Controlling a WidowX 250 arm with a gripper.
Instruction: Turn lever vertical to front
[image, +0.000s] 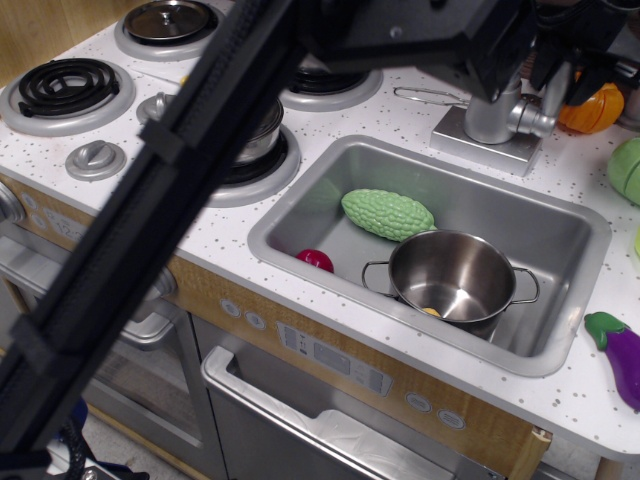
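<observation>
Fingers (575, 70) straddling upright lever (557, 88) on right of tap body (497, 113), grip state unclear; risk slipping off the rounded end if contact is shallow.

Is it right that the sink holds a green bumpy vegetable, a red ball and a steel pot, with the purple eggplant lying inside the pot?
Not quite. The eggplant is not in the pot; it lies on the counter to the right of the sink. The observation.image view shows this. The green bumpy vegetable, the red ball and the steel pot are in the sink as you said.
</observation>
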